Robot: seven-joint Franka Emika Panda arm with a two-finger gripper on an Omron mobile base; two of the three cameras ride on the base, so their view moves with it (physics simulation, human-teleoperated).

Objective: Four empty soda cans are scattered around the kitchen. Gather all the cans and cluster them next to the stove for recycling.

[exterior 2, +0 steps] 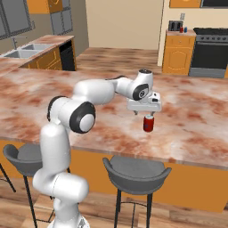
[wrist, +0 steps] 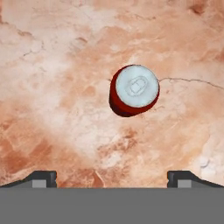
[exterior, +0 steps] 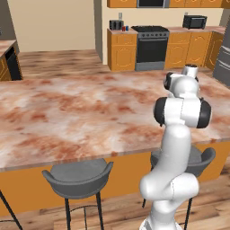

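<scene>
A red soda can (exterior 2: 148,124) stands on the marble desk (exterior 2: 196,120), a little to the side of the open claw (exterior 2: 144,112).

The can stands up straight, and its silver top (wrist: 136,86) faces the claw from below. The two claw fingers (wrist: 42,178) are spread wide apart and hold nothing. The claw hangs higher than the can and is not touching it. Two grey stools (exterior 2: 136,173) sit by the near side of the desk. Far across the room, the black stove (exterior: 152,45) stands between orange cupboards (exterior: 121,50), with a grey toaster (exterior: 116,24) beside it and a black microwave (exterior: 194,21) on its other side.
</scene>
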